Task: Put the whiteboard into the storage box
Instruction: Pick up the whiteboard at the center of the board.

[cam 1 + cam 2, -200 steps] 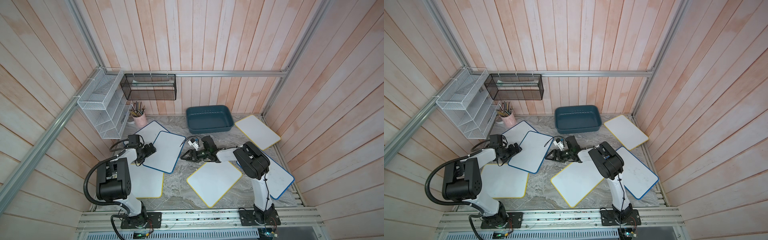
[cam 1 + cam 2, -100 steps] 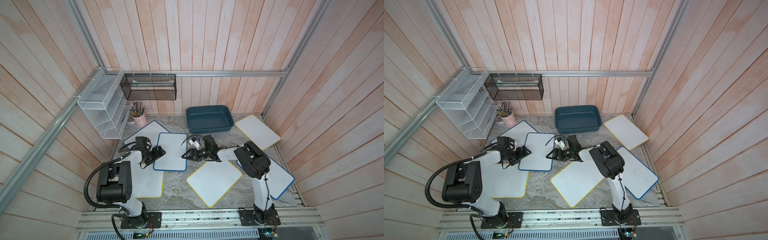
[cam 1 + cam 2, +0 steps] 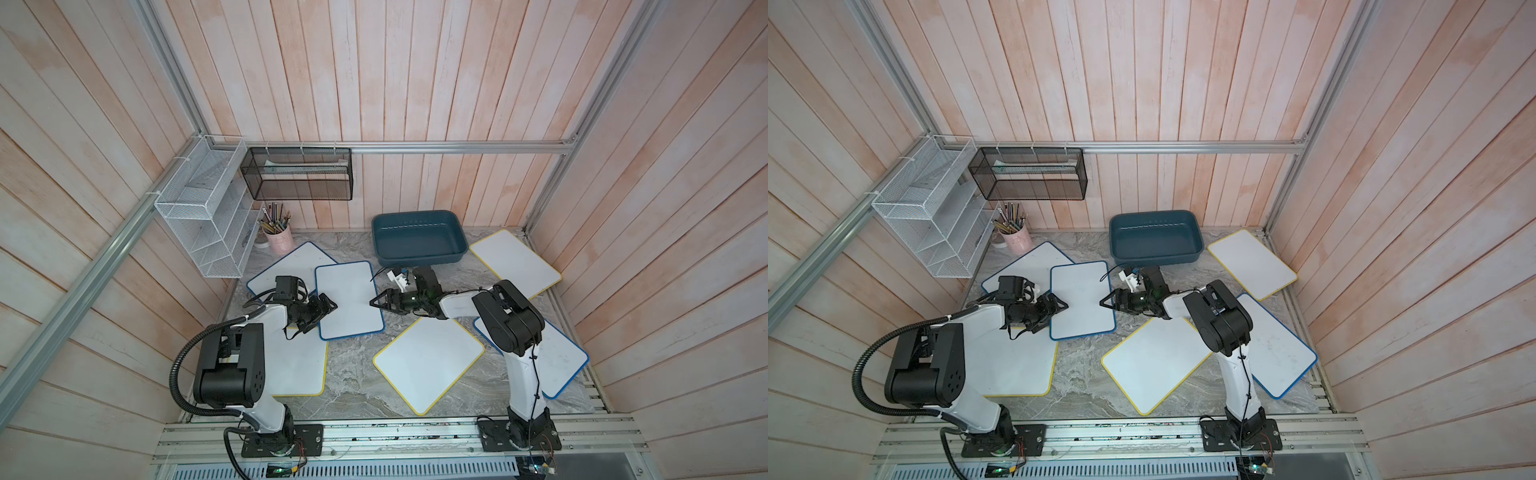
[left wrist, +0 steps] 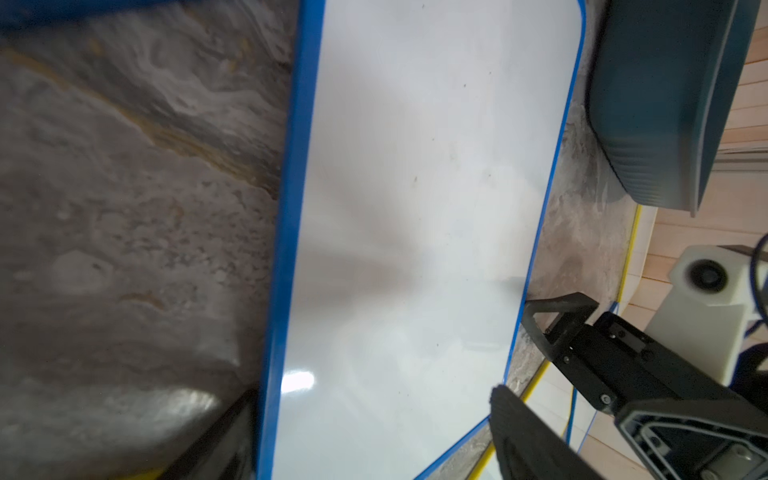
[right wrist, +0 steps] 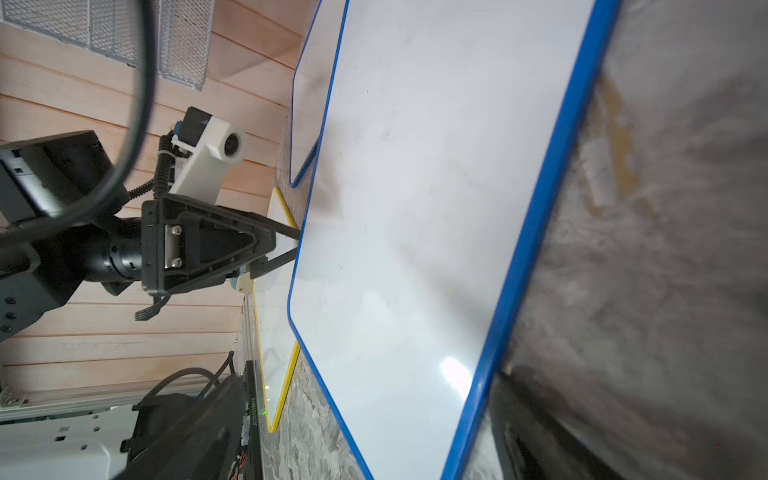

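Note:
A blue-framed whiteboard (image 3: 350, 300) (image 3: 1082, 300) lies flat mid-table, its left edge overlapping other boards. My left gripper (image 3: 331, 306) (image 3: 1064, 306) is turned on its side at the board's left long edge. It is open, and in the left wrist view the framed edge of the whiteboard (image 4: 415, 208) runs between its jaws (image 4: 370, 440). My right gripper (image 3: 372, 302) (image 3: 1102, 302) faces it at the right long edge, also on its side and open (image 5: 374, 449). The storage box (image 3: 415, 260) (image 3: 1156, 258), dark teal and empty, stands behind the board.
Several more whiteboards lie around: a yellow-framed one (image 3: 428, 361) in front, another (image 3: 515, 262) at the back right, a blue one (image 3: 561, 361) under the right arm. A pink pencil cup (image 3: 280, 240), white wire basket (image 3: 208, 216) and black mesh rack (image 3: 297, 174) fill the back left.
The blue-framed board has swung from slanted to nearly square and slid right toward the right gripper. My left gripper followed its left edge, and its jaws have narrowed slightly.

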### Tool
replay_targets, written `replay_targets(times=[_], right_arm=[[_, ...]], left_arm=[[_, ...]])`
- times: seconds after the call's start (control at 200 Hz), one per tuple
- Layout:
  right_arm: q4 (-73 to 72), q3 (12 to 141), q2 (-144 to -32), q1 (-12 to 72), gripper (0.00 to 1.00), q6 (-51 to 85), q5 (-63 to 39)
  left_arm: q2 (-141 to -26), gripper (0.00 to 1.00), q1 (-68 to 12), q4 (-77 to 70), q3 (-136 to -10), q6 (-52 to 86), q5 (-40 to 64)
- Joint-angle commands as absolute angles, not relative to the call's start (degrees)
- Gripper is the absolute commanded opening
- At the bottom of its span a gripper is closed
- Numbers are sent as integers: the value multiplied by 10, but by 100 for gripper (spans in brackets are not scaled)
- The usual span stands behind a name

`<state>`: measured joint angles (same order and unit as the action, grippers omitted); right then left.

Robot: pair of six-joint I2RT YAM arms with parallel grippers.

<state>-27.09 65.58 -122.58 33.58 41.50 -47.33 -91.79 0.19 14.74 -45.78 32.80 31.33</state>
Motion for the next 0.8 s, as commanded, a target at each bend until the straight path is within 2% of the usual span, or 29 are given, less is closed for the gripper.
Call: replay_targets(times=[0.0, 0.275, 0.355, 0.455, 0.65, 0.795], right_arm=[[-201, 644, -1277, 367, 93, 416, -472], [-196, 643, -1274, 367, 93, 410, -474], [-193, 642, -1272, 367, 93, 408, -472], [-191, 642, -1271, 366, 93, 406, -471], [-193, 640, -1271, 367, 93, 406, -472], [-193, 638, -1270, 367, 93, 406, -472]], left_arm=[[-874, 81, -27, 123, -474, 355, 424], [-857, 60, -27, 123, -481, 360, 429], [-858, 49, -27, 118, -482, 364, 435], [-860, 29, -27, 118, -487, 365, 442], [-854, 4, -27, 123, -498, 365, 439], [-835, 0, -27, 121, -505, 373, 437]])
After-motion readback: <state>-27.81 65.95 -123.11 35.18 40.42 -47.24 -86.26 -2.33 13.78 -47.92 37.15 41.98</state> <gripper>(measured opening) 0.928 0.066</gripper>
